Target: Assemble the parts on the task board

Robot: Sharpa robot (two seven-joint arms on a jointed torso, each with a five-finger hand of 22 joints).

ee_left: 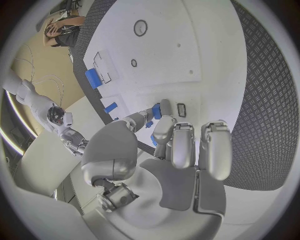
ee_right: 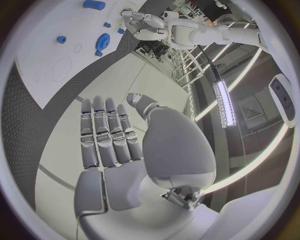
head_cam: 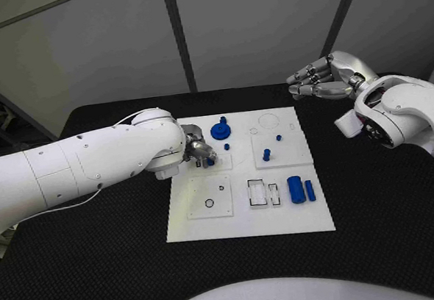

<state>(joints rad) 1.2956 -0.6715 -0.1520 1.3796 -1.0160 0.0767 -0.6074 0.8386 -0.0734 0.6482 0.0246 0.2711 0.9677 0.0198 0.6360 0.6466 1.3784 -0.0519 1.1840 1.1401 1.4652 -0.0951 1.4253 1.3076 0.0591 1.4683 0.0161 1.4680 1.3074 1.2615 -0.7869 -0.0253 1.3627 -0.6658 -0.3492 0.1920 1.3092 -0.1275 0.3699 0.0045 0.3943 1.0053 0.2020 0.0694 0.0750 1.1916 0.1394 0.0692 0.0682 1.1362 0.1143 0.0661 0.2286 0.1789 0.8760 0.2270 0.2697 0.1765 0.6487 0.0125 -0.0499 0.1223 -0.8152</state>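
Blue against the white task board (head_cam: 250, 224), a small part (head_cam: 210, 160) sits pinched in the left hand (head_cam: 198, 151) over the board's far left area. The right hand (head_cam: 321, 80) hovers off the board's far right corner, fingers apart, holding nothing. A blue cylinder (head_cam: 296, 189) lies near the board's right edge.

The robot's white left arm (head_cam: 70, 172) reaches in over the white task board (head_cam: 250, 224), its silver left hand (head_cam: 198, 151) pinching a small blue part (ee_left: 155, 112). The silver right hand (head_cam: 321, 80) hovers beyond the board's far right corner, fingers extended, empty.
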